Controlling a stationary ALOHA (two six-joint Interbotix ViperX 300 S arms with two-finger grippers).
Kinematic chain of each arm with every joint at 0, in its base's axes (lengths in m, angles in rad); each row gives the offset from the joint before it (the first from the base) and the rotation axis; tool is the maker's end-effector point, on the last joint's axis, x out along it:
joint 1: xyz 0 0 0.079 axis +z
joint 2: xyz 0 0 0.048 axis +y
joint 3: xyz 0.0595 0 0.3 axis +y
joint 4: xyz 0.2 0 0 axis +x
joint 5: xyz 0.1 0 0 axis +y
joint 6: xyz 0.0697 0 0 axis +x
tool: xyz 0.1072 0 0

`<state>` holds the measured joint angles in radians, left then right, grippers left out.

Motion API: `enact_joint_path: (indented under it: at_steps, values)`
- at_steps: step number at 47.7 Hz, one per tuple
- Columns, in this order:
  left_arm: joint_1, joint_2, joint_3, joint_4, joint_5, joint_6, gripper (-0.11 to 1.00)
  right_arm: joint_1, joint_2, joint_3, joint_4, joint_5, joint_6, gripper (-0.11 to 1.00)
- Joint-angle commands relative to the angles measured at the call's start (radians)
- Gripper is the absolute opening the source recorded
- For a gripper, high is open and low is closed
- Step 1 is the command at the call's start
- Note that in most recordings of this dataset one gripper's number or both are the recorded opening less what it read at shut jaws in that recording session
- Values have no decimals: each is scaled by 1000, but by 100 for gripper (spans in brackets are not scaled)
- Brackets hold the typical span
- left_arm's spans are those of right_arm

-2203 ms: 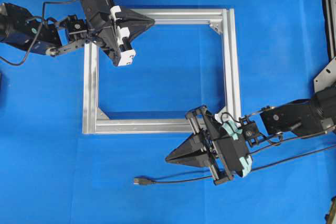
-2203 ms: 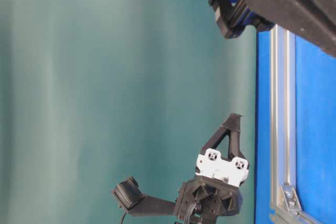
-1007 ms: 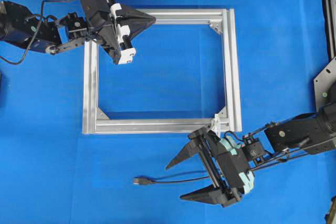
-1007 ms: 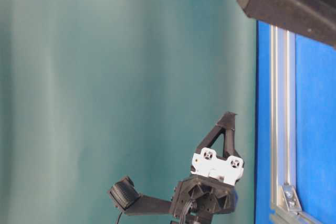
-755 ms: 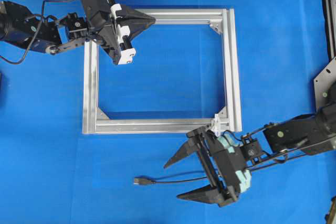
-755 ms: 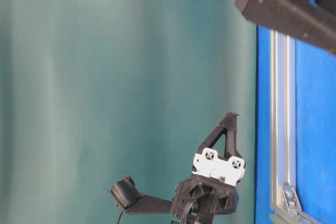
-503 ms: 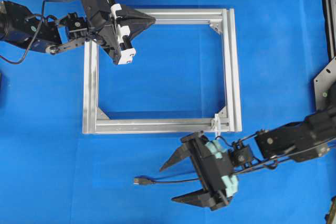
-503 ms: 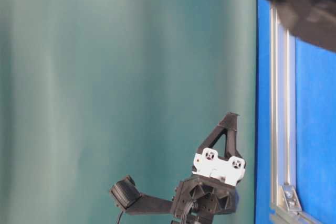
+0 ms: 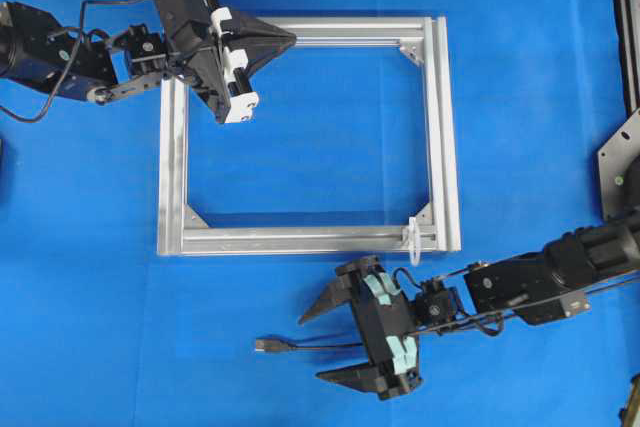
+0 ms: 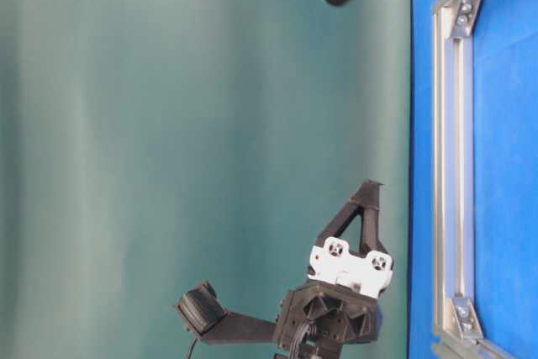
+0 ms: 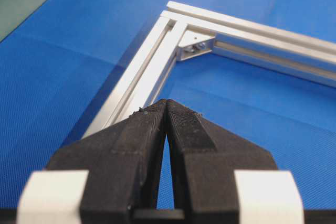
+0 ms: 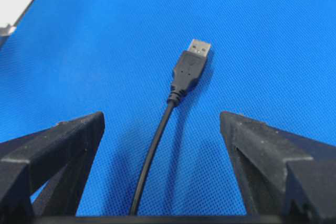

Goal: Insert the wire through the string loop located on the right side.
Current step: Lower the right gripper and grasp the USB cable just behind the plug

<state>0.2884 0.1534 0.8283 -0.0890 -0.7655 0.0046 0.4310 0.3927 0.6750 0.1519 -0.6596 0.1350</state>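
Where the blue bench (image 9: pixel 90 277) lies bare below the silver frame (image 9: pixel 442 127), the wire (image 9: pixel 320 346) runs as a long thin black line from the lower right toward the left, ending in a small black plug (image 9: pixel 268 345) with a short metal tip. Seen from the right wrist camera, that plug (image 12: pixel 188 68) is a flat black moulded body with a faint emblem on top, a ribbed collar where the cable joins it, and a square silver end pointing away from the camera; the cable lies flat on the bench and curves back between the two fingers. The right gripper (image 9: pixel 318 345) sits low over the wire with its black fingers spread wide, one on each side of the cable just behind the plug, neither finger touching it. Just above that gripper, the string loop (image 9: pixel 411 237) shows as a tiny pale, translucent ring wrapped around the frame's lower bar, close to its right corner, apart from both the wire and the gripper. The left gripper (image 9: pixel 288 41) is at the frame's upper left corner with its fingers pressed together on nothing; in its wrist view the closed tips (image 11: pixel 167 104) hang over the frame's bar.
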Motion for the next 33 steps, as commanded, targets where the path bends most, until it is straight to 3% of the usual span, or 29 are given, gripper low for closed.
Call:
enact_joint_path:
  at_steps: [1, 10, 15, 20, 28, 33]
  values:
    - [2, -32, -6, 2, -5, 0, 0, 5, -11, -15, 14, -2, 2, 90]
    - [3, -34, -2, 2, -5, 0, 0, 3, -9, -15, 18, -2, 0, 89]
    - [2, -34, 0, 2, -5, -2, 0, 3, -11, -20, 18, -2, -3, 82]
    - [2, -35, 2, 2, -5, 0, 0, 3, -9, -18, 18, -2, -5, 60]
    - [2, -35, 2, 2, -5, 0, 0, 3, -9, -18, 15, 32, -6, 14]
    - [2, -35, 2, 2, -5, 0, 0, 3, -9, -18, 14, 35, -6, -2]
